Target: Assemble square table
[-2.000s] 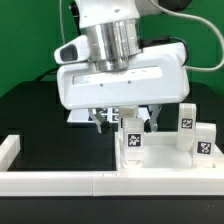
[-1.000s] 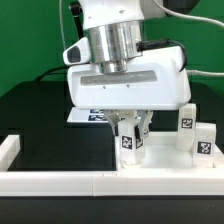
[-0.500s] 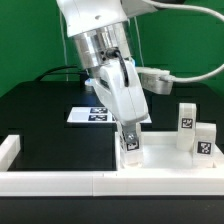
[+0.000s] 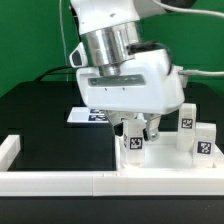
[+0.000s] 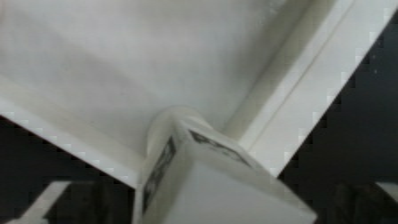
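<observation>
Black tabletop [image 4: 40, 120] lies bare; hand [image 4: 134, 128] released, straddling a leg [image 4: 133, 144] on the slab's [image 4: 160, 163] edge.

front exterior view, close wrist view

White tagged legs [image 4: 133, 143] upright on slab [image 4: 160, 162] — four.

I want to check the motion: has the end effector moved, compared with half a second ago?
Yes. The end effector was tilted over the leg; now it stands upright above it, its body swung toward the exterior view's right, nearer the two legs there.
</observation>
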Motion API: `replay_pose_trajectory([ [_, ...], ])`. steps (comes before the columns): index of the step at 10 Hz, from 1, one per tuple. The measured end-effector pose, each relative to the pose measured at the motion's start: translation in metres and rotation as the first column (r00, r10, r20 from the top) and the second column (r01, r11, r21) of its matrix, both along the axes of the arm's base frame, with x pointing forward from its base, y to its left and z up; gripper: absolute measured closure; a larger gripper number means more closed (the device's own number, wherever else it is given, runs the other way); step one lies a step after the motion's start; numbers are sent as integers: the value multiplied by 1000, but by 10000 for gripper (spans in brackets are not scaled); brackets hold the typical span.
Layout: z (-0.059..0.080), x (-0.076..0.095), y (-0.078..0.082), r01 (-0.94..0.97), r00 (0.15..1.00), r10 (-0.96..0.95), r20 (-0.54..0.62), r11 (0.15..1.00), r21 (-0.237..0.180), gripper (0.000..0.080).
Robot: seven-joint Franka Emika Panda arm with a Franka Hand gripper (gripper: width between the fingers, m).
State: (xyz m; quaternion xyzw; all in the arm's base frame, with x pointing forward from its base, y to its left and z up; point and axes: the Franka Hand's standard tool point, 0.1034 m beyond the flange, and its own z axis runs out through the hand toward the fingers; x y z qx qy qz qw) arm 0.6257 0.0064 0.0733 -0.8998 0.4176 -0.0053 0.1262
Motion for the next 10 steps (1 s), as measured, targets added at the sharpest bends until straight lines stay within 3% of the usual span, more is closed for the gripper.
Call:
replay_pose_trajectory([
  [2, 0, 0, 0, -115, 993, 115, 25, 993, -16, 153],
  [3, 0, 0, -1, -236, 970, 238, 39, 971, -47, 153],
  [5, 5, 3, 5, -554, 819, 571, 55, 813, -178, 151],
  [6, 5, 3, 6, -635, 752, 657, 59, 745, -206, 151],
  [7, 4, 3, 6, -620, 765, 642, 60, 758, -202, 151],
  [9, 4, 3, 6, -621, 764, 642, 59, 758, -202, 423],
  [10, 3, 3, 1, -560, 814, 579, 53, 806, -192, 494],
])
